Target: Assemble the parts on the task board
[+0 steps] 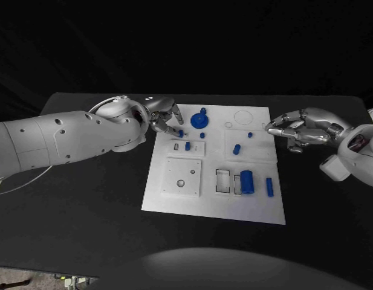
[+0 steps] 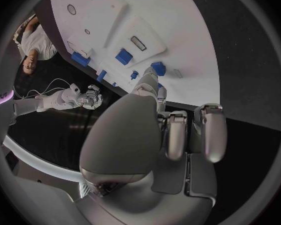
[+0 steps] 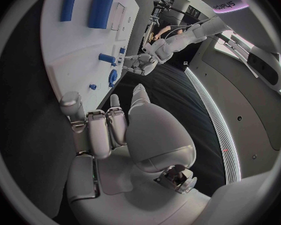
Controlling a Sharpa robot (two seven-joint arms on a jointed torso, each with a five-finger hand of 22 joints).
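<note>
1. Head view, from the left: the left hand (image 1: 162,116) hovers over the task board's (image 1: 186,202) far-left corner, fingertips down beside a small blue peg (image 1: 181,133). I cannot tell whether it pinches the peg or only touches it.
2. On the board, I count about seven blue parts: a round knobbed disc (image 1: 200,120) and three small pegs near the far edge, a short block (image 1: 237,148) mid-board, then a thick cylinder (image 1: 247,181) and a slim bar (image 1: 269,187) lying toward the near right.
3. I judge the task partly done: several parts look seated, but the cylinder and bar appear loose, and the rectangular slot (image 1: 223,180) beside the cylinder is vacant.
4. At the right, the right hand (image 1: 304,131) hangs just off the board's far-right edge, fingers curled inward, grasping nothing.
</note>
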